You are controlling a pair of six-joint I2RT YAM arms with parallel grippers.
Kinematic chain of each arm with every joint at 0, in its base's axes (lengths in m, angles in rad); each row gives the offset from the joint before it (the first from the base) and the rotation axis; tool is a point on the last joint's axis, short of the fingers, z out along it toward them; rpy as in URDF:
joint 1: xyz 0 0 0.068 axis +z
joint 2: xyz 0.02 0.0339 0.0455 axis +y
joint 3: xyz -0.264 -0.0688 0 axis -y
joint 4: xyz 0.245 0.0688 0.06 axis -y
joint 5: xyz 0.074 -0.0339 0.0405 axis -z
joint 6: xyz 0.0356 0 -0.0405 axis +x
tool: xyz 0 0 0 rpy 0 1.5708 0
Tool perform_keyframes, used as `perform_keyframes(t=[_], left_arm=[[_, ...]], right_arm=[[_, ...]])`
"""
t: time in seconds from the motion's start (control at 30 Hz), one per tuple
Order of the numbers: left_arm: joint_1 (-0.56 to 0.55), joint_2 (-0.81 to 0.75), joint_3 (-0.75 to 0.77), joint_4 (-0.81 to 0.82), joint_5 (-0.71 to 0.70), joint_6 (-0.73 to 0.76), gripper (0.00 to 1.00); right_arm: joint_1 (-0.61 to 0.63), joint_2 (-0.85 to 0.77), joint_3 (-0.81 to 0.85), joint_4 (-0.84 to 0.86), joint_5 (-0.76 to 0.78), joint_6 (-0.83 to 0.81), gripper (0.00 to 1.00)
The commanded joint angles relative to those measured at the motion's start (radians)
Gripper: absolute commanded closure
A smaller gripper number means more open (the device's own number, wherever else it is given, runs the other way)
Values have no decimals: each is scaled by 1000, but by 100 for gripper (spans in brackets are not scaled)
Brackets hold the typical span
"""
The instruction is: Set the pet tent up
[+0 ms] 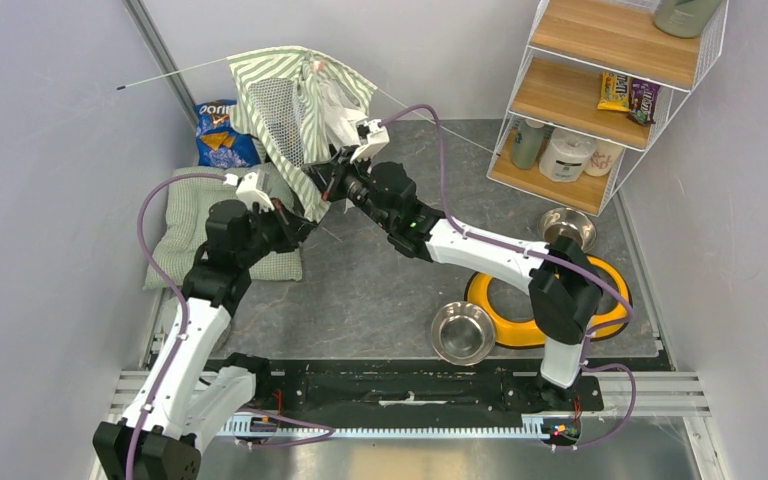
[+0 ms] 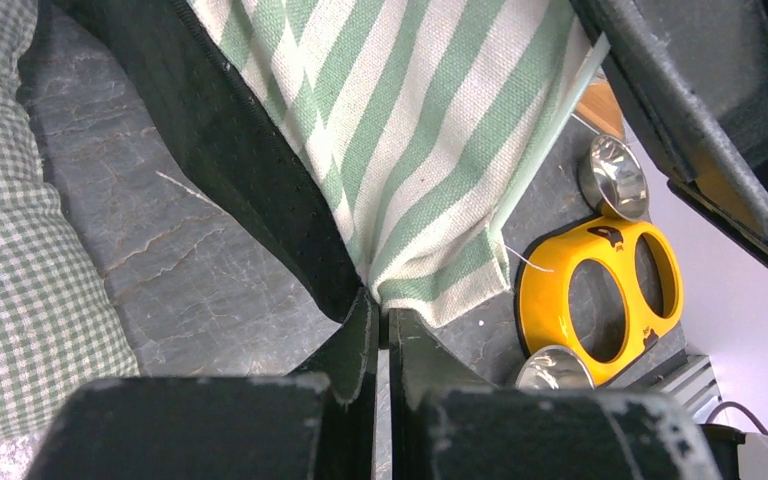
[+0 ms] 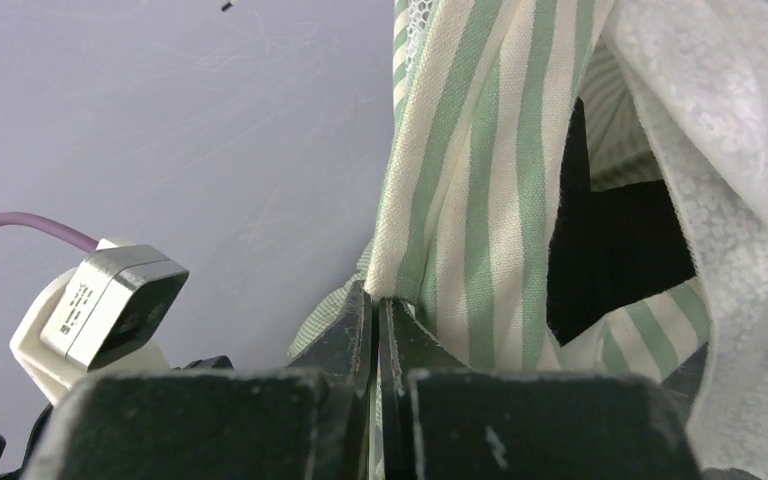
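The pet tent point(image 1: 295, 100), green-and-white striped fabric with a white mesh panel, hangs crumpled above the table's back left, with thin poles sticking out to both sides. My left gripper point(image 1: 303, 226) is shut on its lower corner; in the left wrist view the striped hem point(image 2: 430, 290) is pinched at the fingertips point(image 2: 382, 315). My right gripper point(image 1: 318, 180) is shut on a striped edge a little higher; the right wrist view shows the folded hem point(image 3: 405, 250) between its jaws, with my gripper point(image 3: 375, 300) just under it.
A pale green checked cushion point(image 1: 185, 220) lies at the left under my left arm. A blue chip bag point(image 1: 222, 135) stands behind it. A yellow double-bowl holder point(image 1: 520, 320) and two steel bowls point(image 1: 462, 332) lie at the right. A wire shelf point(image 1: 600, 90) stands at the back right.
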Motion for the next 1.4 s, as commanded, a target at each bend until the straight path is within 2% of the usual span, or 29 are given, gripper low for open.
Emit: perform_keyframes(t=[0.0, 0.27, 0.63, 0.73, 0.87, 1.07, 1.37], left_arm=[[-3, -39, -15, -52, 109, 32, 98], [-4, -96, -54, -67, 205, 165, 98], [-4, -126, -38, -67, 283, 192, 98], [-4, -132, -26, -92, 250, 202, 98], [-4, -134, 6, -154, 127, 227, 98], [-4, -126, 29, -194, 65, 240, 98], [-4, -117, 37, -129, 235, 211, 98]], right_arm=[[-23, 27, 89, 87, 54, -23, 100], [-20, 72, 174, 119, 135, -19, 100], [-8, 101, 190, 112, 190, -84, 100], [-8, 105, 193, 109, 195, -108, 100], [-8, 89, 165, 108, 202, -138, 100], [-11, 76, 156, 114, 220, -169, 100], [-3, 109, 164, 111, 197, -162, 100]])
